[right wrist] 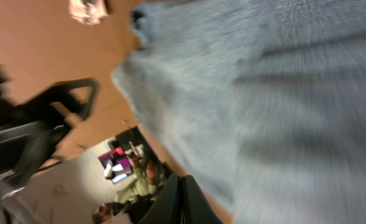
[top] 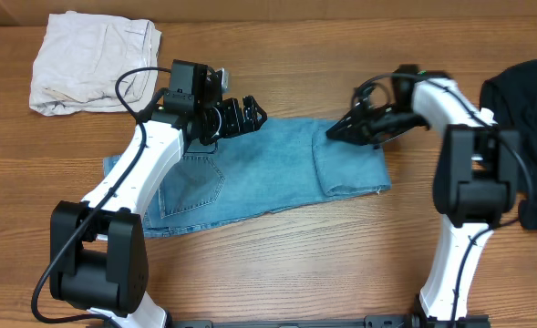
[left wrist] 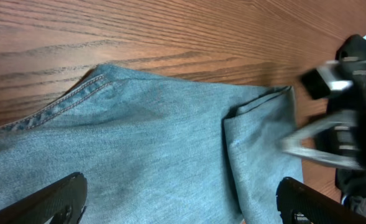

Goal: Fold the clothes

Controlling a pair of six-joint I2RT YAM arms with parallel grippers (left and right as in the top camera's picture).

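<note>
Wood-grain table shows open board along its near edge. Light-blue jeans lie mid-table, right end folded over. Off-white garment far-left, black garment at right edge. Left gripper hovers spread wide; right gripper moves shut and empty above the fold.

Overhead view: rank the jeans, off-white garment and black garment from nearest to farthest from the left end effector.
From the left end effector:
1. jeans: directly beneath it, in the middle.
2. off-white garment: at the back left.
3. black garment: at the far right edge.
</note>
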